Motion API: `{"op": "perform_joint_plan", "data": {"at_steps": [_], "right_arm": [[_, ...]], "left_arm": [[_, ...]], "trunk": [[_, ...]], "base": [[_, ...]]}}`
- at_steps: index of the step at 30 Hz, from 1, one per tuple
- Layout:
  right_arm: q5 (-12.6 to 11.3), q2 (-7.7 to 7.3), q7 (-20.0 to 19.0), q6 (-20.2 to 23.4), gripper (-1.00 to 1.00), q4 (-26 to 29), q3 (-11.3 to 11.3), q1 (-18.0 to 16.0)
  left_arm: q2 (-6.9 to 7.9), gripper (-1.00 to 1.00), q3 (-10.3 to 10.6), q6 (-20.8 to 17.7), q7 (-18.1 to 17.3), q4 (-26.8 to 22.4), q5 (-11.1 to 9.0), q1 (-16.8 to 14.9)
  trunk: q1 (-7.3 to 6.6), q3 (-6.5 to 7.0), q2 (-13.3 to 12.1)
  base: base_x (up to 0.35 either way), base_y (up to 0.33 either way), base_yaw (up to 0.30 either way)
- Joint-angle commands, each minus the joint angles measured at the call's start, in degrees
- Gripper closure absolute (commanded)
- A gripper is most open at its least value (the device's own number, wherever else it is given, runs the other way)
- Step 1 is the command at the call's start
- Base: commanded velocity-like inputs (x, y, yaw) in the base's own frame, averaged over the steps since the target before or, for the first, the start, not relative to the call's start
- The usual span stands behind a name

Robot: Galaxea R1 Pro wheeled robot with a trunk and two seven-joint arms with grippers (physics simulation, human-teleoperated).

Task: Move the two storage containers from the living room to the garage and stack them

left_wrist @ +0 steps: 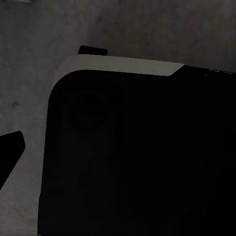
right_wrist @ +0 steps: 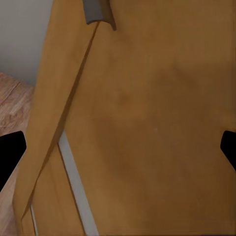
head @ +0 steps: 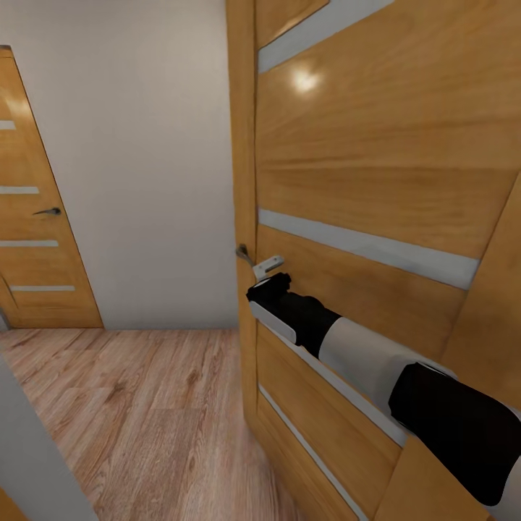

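The storage containers are out of view. A light wooden door (head: 376,181) with frosted glass strips stands close in front of me, its edge turned toward me. My right arm reaches to it, and my right gripper (head: 269,278) is just below the grey door handle (head: 243,252). In the right wrist view the right gripper (right_wrist: 118,150) is open against the door panel (right_wrist: 147,123), with nothing between its fingertips (right_wrist: 10,152); the handle (right_wrist: 98,12) lies beyond them. In the dark left wrist view my left gripper (left_wrist: 118,147) hangs open over a black and white part of my body (left_wrist: 137,157).
Light wood plank flooring (head: 145,412) runs to the left of the door. A plain white wall (head: 145,145) closes the far end. A second matching door (head: 36,239) with a dark handle (head: 48,211) stands shut at far left. A grey wall edge (head: 29,449) is near left.
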State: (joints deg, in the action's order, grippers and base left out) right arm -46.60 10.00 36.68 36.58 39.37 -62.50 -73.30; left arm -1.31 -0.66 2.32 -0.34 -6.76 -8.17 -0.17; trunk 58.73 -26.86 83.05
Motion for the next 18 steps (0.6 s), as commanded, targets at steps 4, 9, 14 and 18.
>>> {"op": "perform_joint_plan", "data": {"at_steps": [4, 9, 14, 18], "right_arm": [[-0.16, 0.0, 0.46, 0.37, -1.0, -5.72, -0.1, -0.09], [-0.16, 0.0, 0.03, 0.1, -1.0, -5.32, 0.05, -0.09], [-0.14, 0.0, 0.35, 0.09, -1.0, -5.31, 0.09, -0.09], [-0.2, 0.0, 0.57, 0.32, -1.0, -5.82, 0.15, -0.09]], "left_arm": [[-0.01, -1.0, -0.04, 0.14, -0.04, 0.0, -0.44, -0.01], [-0.01, -1.0, -0.04, 0.14, -0.02, -0.01, -0.44, -0.01], [-0.01, -1.0, -0.04, 0.14, -0.03, -0.01, -0.44, -0.01], [-0.01, -1.0, -0.04, 0.14, -0.02, -0.01, -0.44, -0.01]], "trunk": [[0.0, -0.06, 0.03], [0.0, -0.06, 0.03], [0.0, -0.06, 0.03], [0.0, -0.06, 0.03]], "base": [[0.0, 0.0, 0.0], [0.0, 0.0, 0.0], [0.0, 0.0, 0.0], [0.0, 0.0, 0.0]]}}
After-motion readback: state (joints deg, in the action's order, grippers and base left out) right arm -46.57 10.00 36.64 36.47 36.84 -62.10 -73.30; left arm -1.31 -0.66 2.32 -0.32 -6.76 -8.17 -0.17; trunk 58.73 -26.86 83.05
